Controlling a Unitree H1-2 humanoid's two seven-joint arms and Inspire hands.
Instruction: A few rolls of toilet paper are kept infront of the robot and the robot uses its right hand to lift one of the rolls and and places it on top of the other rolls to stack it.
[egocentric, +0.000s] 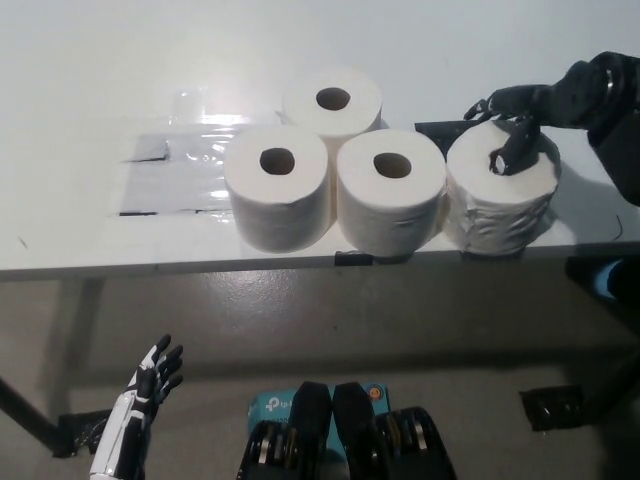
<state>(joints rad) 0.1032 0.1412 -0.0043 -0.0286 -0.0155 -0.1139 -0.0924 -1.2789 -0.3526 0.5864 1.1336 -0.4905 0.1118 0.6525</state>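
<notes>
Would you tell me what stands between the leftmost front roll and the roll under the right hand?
One upright toilet roll stands between them in the head view.

text: "tp-link" partly readable | on: teal box (268, 406) | location: floor, bottom middle

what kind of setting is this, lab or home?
Probably a lab or test bench: a plain white table with black tape marks, four toilet paper rolls staged on it, and bare grey floor beneath.

Single head view, looking steeply down from above and behind tabletop (100, 60) near edge. Tabletop fills upper half, floor (300, 320) below. Mid-range, no second view.
</notes>
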